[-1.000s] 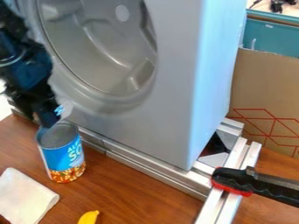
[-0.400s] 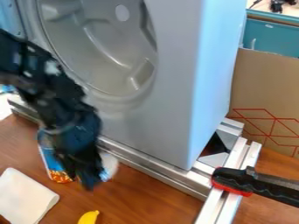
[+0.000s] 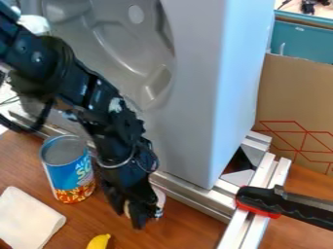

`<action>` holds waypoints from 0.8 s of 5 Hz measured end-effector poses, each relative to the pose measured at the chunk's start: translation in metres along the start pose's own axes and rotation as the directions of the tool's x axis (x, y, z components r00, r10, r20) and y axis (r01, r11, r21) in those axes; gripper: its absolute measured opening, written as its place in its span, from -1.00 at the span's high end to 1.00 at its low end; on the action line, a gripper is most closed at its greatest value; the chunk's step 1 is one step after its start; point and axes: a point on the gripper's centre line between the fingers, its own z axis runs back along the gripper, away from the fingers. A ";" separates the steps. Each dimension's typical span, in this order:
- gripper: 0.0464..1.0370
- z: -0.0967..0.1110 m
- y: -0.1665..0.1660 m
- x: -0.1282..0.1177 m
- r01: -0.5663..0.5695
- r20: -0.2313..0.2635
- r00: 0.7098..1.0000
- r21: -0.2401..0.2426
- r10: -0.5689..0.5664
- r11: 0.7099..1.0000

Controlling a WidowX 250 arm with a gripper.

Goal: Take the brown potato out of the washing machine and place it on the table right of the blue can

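The black gripper (image 3: 141, 214) hangs low over the wooden table, right of the blue can and in front of the metal rail. It is shut on a pale object (image 3: 159, 197), whose rounded edge shows behind and to the right of the fingers; the rest is mostly hidden. The blue can (image 3: 68, 170) stands upright on the table, its grey round top facing up, close to the left of the arm. A folded white cloth (image 3: 27, 219) lies at the lower left. The yellow tip of another object (image 3: 99, 241) shows at the bottom edge, below and left of the gripper.
A large grey panel with a round hollow (image 3: 195, 97) rises behind the arm. Metal rails (image 3: 195, 193) run along its base and toward the lower right. A black-and-red clamp (image 3: 267, 202) grips them. Cardboard (image 3: 296, 104) stands at the right.
The gripper has swung right and down from above the blue can, carrying the pale object, and has come lower over the table. The can, cloth and yellow object have stayed put.
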 end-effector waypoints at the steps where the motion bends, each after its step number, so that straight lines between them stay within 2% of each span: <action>1: -0.11 -0.014 0.001 0.003 -0.015 -0.032 0.999 -0.009 0.014 1.000; 2: -0.11 -0.024 0.007 0.013 -0.015 -0.059 0.998 0.003 0.016 1.000; 4: -0.11 -0.036 0.012 0.009 -0.045 -0.152 0.987 0.023 0.048 0.999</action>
